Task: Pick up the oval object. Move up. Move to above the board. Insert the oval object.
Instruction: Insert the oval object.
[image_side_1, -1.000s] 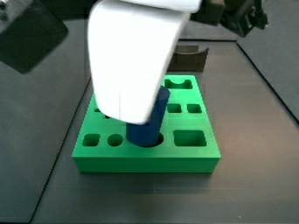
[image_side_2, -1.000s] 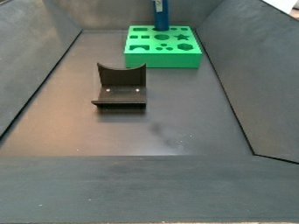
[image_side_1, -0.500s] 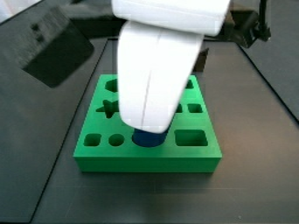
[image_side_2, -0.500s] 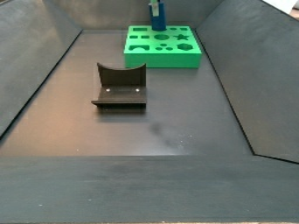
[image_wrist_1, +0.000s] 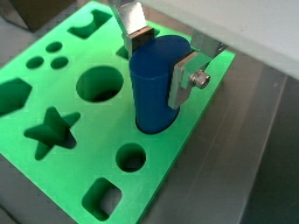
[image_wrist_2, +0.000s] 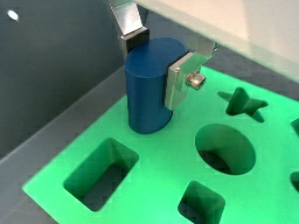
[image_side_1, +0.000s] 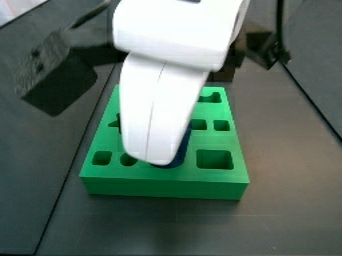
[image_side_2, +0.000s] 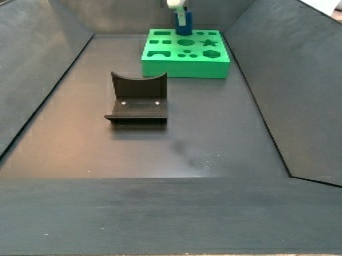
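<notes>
The oval object (image_wrist_1: 152, 87) is a smooth blue peg standing upright with its lower end in a hole of the green board (image_wrist_1: 176, 166). My gripper (image_wrist_1: 160, 59) is shut on the peg's upper part, one pad on each side. Both wrist views show this; the peg (image_wrist_2: 149, 87) stands near one long edge of the board (image_wrist_2: 152, 166). In a side view the peg (image_side_2: 185, 20) stands short at the far edge of the board (image_side_2: 187, 65). In a side view my white arm (image_side_1: 167, 80) hides the peg and much of the board (image_side_1: 167, 185).
The dark fixture (image_side_2: 136, 98) stands on the floor in front of the board, apart from it. Dark sloped walls (image_side_2: 54, 90) enclose the floor on both sides. Star (image_wrist_1: 49, 131) and round (image_wrist_1: 100, 83) holes lie beside the peg.
The arm has come down, and the peg has sunk lower into the board's hole; less blue shows above the board. The gripper stays shut on it.
</notes>
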